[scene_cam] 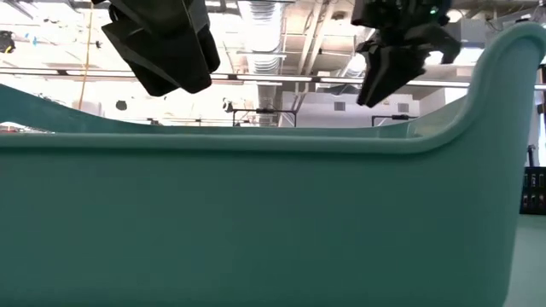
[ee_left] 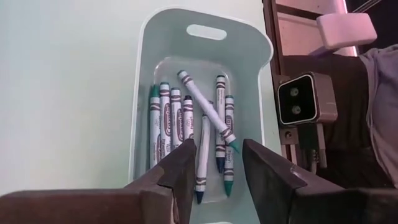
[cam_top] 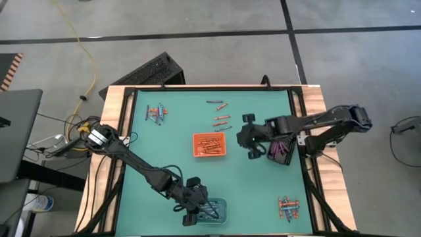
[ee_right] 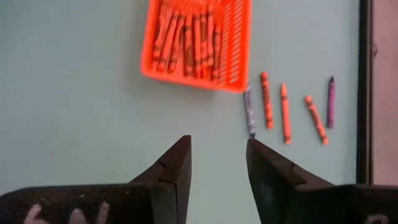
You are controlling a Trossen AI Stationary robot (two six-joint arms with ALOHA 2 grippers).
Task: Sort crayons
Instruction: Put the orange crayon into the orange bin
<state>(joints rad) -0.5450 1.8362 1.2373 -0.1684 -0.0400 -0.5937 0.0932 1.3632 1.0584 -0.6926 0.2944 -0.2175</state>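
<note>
Hovering left gripper (ee_left: 214,168) above teal tray (ee_left: 261,74) rim.

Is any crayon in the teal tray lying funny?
Yes. In the teal tray under the left gripper, one crayon lies slanted across the others, which sit side by side in a row. It looks dropped rather than lined up.

- Blue-grey crayons (ee_left: 186,130) lie in the teal tray (ee_left: 144,93) at the mat's near edge, mostly side by side, one slanting across the others.
- Orange crayons (cam_top: 209,145) fill the orange tray (cam_top: 197,137) at mid-mat.
- Loose crayons (ee_right: 285,112) (orange, one grey, one purple) lie in a row beyond that tray.
- Mixed heaps sit at the far left (cam_top: 156,114) and near right (cam_top: 289,208).
</note>
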